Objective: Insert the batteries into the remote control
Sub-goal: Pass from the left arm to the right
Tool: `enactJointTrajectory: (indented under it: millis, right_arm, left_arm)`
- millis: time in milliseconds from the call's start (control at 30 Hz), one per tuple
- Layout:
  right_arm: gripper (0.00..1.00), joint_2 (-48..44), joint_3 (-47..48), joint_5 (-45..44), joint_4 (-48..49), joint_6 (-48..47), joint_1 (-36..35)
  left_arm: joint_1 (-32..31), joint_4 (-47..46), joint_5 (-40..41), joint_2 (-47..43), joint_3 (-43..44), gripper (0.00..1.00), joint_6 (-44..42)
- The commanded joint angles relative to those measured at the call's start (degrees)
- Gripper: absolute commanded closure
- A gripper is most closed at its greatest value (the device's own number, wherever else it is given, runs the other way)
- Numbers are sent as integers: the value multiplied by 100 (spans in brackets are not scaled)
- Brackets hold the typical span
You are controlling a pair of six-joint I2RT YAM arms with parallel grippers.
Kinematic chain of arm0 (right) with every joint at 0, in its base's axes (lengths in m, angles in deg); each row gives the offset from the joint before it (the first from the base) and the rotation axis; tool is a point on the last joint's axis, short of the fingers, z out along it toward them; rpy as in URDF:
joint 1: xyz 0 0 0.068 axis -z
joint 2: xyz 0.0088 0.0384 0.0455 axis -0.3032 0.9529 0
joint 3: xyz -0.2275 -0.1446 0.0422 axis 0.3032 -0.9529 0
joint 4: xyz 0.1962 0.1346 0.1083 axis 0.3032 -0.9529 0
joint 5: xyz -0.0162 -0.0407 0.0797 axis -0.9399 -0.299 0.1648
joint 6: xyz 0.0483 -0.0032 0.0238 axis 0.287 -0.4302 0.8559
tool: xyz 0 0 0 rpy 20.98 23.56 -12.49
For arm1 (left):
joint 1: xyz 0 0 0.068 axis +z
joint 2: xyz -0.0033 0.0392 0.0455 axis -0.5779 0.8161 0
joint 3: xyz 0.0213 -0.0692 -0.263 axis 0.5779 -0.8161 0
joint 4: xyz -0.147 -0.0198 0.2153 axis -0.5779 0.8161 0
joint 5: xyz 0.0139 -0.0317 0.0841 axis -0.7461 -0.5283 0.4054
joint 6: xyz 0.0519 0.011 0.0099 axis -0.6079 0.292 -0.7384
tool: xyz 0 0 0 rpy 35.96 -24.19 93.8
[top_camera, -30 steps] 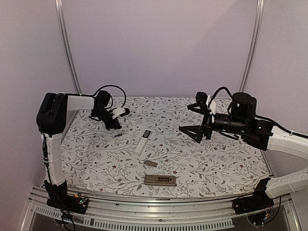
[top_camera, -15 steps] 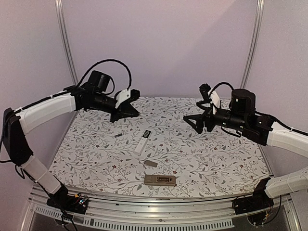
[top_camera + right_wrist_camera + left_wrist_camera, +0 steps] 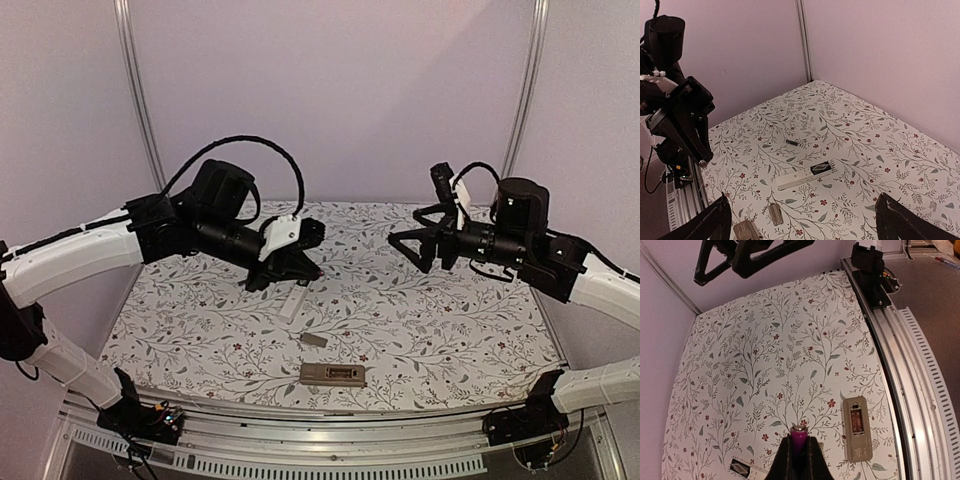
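Observation:
My left gripper [image 3: 300,268] hangs above the middle of the table, shut on a slim reddish battery [image 3: 799,436] whose metal tip pokes out past the fingertips. The tan remote control [image 3: 857,428] lies face down near the front edge [image 3: 332,374] with its battery bay open; something red shows inside the bay. A second dark battery [image 3: 793,143] lies loose on the table at the back left. My right gripper [image 3: 422,215] is wide open and empty, held high at the right, its fingers [image 3: 710,222] framing the scene.
A long white remote with a black end [image 3: 804,175] lies mid-table, partly under my left gripper in the top view. The tan battery cover [image 3: 314,339] lies between it and the tan remote. The metal rail [image 3: 910,390] runs along the front edge.
My left arm has lifted from the back left of the table and swung toward the middle. My right gripper has risen a little and stayed open.

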Motion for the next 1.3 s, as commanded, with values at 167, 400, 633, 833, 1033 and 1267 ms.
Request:
enactJointTrajectory:
  millis: [167,400,633,833,1033,1267]
  right_arm:
    - [1,164,155,-6,-620,843,16]
    - [8,989,-164,698,-1210,2505,89]
    - [20,1656,-910,1654,-577,3256,90]
    - [26,1844,-1529,1629,-27,3761,89]
    - [27,2030,-1731,1730,172,3866,81]
    - [26,2081,-1755,1721,331,3847,80]
  left_arm:
    - [-767,523,861,626,-20,100,1270]
    - [-1520,299,1347,1462,-184,100,1651]
    - [-1858,949,1706,2659,410,100,1638]
    - [-1885,817,1850,2886,434,100,1690]
    - [-1907,833,2019,3130,586,100,1597]
    - [-1929,1045,2215,3423,754,100,1550]
